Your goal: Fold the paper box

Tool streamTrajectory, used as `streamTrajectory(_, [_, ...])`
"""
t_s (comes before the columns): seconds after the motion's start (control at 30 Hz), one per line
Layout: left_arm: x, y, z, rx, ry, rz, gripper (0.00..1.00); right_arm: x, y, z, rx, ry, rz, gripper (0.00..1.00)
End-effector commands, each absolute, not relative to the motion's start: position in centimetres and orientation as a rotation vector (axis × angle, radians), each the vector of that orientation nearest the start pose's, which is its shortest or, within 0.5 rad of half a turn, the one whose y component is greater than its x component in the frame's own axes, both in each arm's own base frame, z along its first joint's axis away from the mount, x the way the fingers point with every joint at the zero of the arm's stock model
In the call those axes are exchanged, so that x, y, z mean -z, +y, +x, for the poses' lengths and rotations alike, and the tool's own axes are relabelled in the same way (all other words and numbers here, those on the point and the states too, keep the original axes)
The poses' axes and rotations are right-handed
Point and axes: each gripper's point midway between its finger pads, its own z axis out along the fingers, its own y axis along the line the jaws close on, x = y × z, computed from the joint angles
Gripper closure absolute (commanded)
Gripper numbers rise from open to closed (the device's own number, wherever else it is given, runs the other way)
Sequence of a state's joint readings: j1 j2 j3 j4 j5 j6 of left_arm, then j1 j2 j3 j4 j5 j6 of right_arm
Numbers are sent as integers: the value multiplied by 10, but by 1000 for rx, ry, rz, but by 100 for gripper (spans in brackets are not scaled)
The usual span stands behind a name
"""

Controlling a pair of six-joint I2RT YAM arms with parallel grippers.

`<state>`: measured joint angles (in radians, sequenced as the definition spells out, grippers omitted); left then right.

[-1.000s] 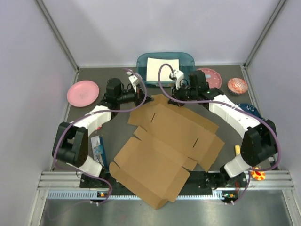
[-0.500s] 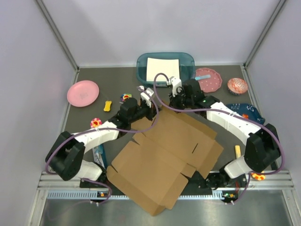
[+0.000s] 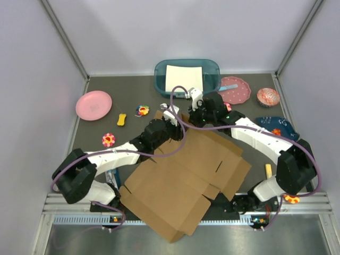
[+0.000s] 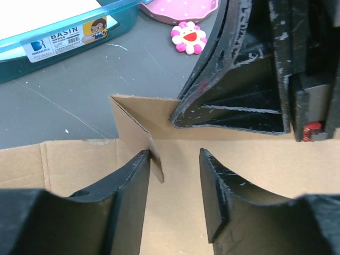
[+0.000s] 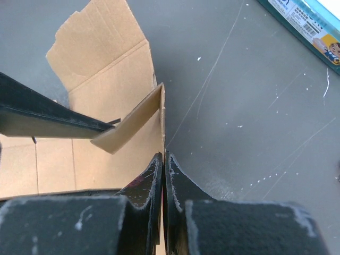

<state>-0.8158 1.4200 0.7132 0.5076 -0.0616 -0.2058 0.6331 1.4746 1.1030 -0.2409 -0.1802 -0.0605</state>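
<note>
Two grippers meet at the far side of the paper box (image 3: 183, 170). The box lies mostly flat across the near middle of the table (image 3: 127, 90); its near corner hangs over the front edge of the table, and its far side is near the teal bin (image 3: 159, 79). In the right wrist view, the fingers of the right gripper (image 5: 163, 159) are pressed together on a raised edge (image 5: 162, 114) of the cardboard, so this arm is holding the box there. In the left wrist view, the fingers of the left gripper (image 4: 175, 159) are apart, and the tip of a small corner flap (image 4: 135, 130) stands tilted between them. I cannot tell whether either finger touches the flap. I judge that the step in hand is to stand up the far wall and turn the corner flap inward along its crease. Because most panels are not yet raised, the task seems to be at an early stage. The next move probably needs the left fingers to let go of the flap and draw away, while the right gripper keeps the edge steady. It should be gentle, because the thin sheet could bend at a wrong place or the whole box could slide further off the table.
</note>
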Motion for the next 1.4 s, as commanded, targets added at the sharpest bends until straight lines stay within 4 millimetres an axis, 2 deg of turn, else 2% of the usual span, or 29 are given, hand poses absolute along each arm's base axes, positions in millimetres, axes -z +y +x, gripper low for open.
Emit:
streamTrajectory(0.0, [-201,-303,300,625,1711,474,45,-207,291,326,-559,1894,-862,100])
streamTrajectory(0.03, [-213,-298,297,623,1687,465,42,-208,290,326,-554,1889,-872,100])
streamTrajectory(0.1, [-214,-291,292,604,1694,480,36,-212,290,325,-550,1882,-882,100])
streamTrajectory(0.13, [-225,-285,287,607,1677,468,36,-212,290,324,-551,1878,-893,100])
streamTrajectory(0.17, [-228,-280,285,601,1678,466,35,-213,290,323,-552,1876,-897,100])
streamTrajectory(0.2, [-221,-274,279,594,1710,469,35,-214,289,323,-550,1873,-898,100])
streamTrajectory(0.23, [-234,-265,274,600,1683,439,34,-215,289,322,-551,1868,-905,100])
streamTrajectory(0.27, [-234,-256,273,592,1689,389,34,-215,288,321,-551,1865,-908,100])
streamTrajectory(0.3, [-221,-248,267,579,1718,377,34,-215,288,320,-552,1864,-910,100])
streamTrajectory(0.33, [-227,-237,263,582,1700,334,35,-215,288,318,-556,1862,-917,100])
streamTrajectory(0.37, [-221,-231,259,600,1727,272,36,-214,287,317,-557,1863,-919,100])
streamTrajectory(0.4, [-203,-218,259,556,1768,212,37,-213,288,316,-560,1864,-921,100])
streamTrajectory(0.47, [-184,-205,252,548,1836,119,39,-213,288,314,-573,1863,-928,100])
streamTrajectory(0.5, [-165,-196,250,512,1876,86,39,-212,289,313,-578,1864,-930,100])
streamTrajectory(0.63, [-122,-190,232,524,2035,16,39,-210,290,310,-599,1867,-943,100])
streamTrajectory(0.77, [-91,-184,221,506,2149,-62,37,-208,292,308,-614,1871,-951,100])
streamTrajectory(0.9, [-83,-166,224,386,2170,-132,34,-206,293,306,-619,1872,-960,100])
streamTrajectory(0.97, [-88,-159,228,360,2137,-166,32,-206,292,307,-614,1873,-958,100])
streamTrajectory(1.07, [-80,-153,229,340,2124,-189,32,-205,292,307,-611,1874,-959,100])
streamTrajectory(1.23, [-53,-152,223,304,2200,-188,32,-206,293,306,-621,1869,-962,100])
streamTrajectory(1.37, [-51,-161,226,336,2193,-154,32,-209,297,304,-626,1864,-968,100])
